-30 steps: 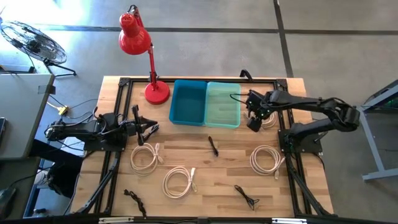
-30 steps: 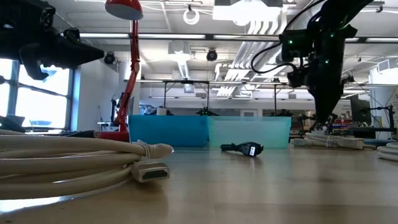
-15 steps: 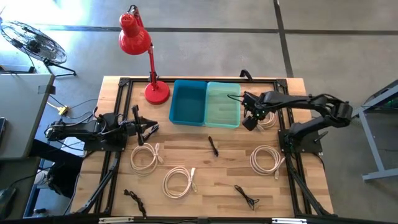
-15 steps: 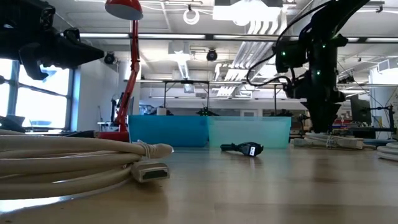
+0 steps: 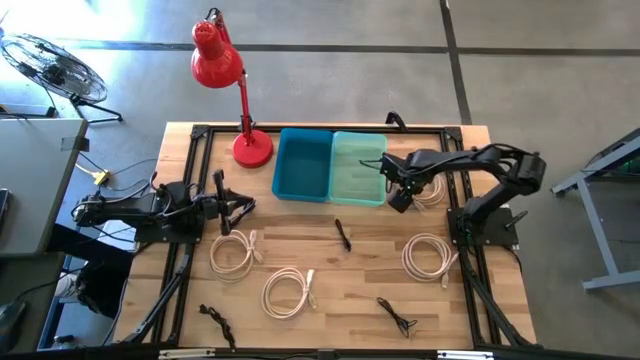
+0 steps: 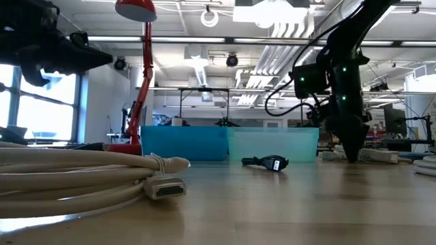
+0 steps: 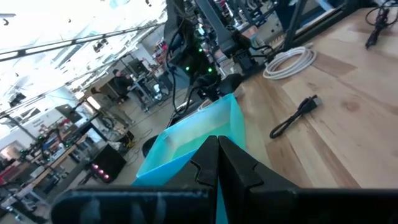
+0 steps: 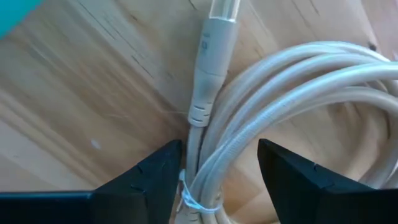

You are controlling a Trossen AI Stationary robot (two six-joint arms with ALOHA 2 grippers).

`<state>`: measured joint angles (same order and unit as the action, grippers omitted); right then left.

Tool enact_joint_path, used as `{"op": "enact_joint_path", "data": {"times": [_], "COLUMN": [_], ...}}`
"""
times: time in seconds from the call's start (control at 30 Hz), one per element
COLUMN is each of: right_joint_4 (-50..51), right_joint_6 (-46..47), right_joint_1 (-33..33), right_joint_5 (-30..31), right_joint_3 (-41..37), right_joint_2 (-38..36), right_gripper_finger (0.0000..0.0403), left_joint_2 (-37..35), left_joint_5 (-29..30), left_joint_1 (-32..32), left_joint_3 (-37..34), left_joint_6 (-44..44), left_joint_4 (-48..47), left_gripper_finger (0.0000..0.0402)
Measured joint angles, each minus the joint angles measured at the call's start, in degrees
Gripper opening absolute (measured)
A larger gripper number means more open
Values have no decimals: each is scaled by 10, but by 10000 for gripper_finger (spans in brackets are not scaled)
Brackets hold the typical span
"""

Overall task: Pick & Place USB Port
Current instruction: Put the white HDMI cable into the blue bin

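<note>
White USB cable coil (image 8: 292, 112): on the wooden table (image 5: 350, 300) just right of the light teal bin (image 5: 358, 167); its strands and plug neck run between the right gripper's spread fingers (image 8: 143, 177), not pinched.
Right gripper (image 5: 400, 195): lowered at the bin's right wall, tips at table level in the low view; arm bent back to its base.
Change: it has dropped and edged nearer the bin since a second ago.
Left gripper (image 5: 238, 206): left of the dark blue bin (image 5: 303, 165), fingers pressed together.
</note>
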<state>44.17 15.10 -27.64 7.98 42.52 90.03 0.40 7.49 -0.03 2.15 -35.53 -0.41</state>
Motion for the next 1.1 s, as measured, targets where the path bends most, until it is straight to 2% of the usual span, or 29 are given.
{"op": "enact_joint_path", "data": {"times": [0.1,0.23,0.27,0.37,0.67,0.87,1.1], "right_joint_4": [0,12,12,15,103,164,96], "right_joint_6": [-1,-6,-8,8,61,85,-10], "right_joint_1": [5,9,8,6,37,95,146], "right_joint_5": [3,26,38,77,119,150,157], "right_joint_3": [0,-1,-2,-4,16,107,246], "right_joint_2": [5,-3,-7,-22,-116,-196,-230], "right_gripper_finger": [159,38,28,28,28,28,28], "left_joint_2": [0,0,0,0,0,0,0], "left_joint_5": [-12,-27,-27,-27,-50,-55,-55], "left_joint_1": [0,0,0,0,0,0,0], "left_joint_3": [0,0,0,0,0,0,0], "left_joint_6": [0,0,0,0,0,-2,-4], "left_joint_4": [-2,-3,-3,-3,-9,-9,-7], "left_gripper_finger": [1,1,1,1,1,1,1]}}
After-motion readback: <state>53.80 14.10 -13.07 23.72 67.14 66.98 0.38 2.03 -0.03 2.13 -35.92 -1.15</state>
